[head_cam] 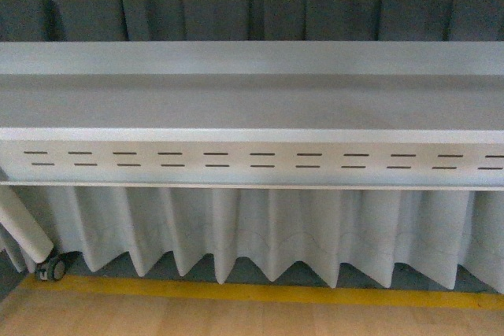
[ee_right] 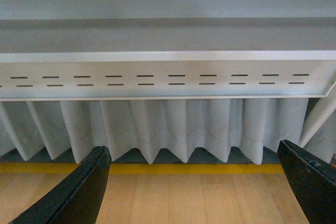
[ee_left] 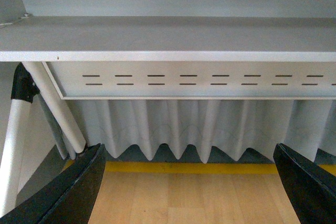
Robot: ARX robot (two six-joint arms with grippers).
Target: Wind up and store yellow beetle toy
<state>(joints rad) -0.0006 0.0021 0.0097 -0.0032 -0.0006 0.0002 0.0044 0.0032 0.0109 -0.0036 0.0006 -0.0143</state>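
The yellow beetle toy is out of view in all three views. My left gripper (ee_left: 191,187) is open and empty, its two black fingers (ee_left: 68,192) wide apart over the wooden floor, facing the white table. My right gripper (ee_right: 194,187) is open and empty too, its black fingers (ee_right: 73,195) spread wide, facing the same table front. Neither arm shows in the front view.
A white table (head_cam: 252,108) with a slotted front panel (head_cam: 260,160) stands ahead, a pleated white skirt (head_cam: 268,230) hanging below it. A yellow floor line (head_cam: 260,293) runs along its foot. A white table leg (ee_left: 52,103) and a caster (head_cam: 52,269) are at the left.
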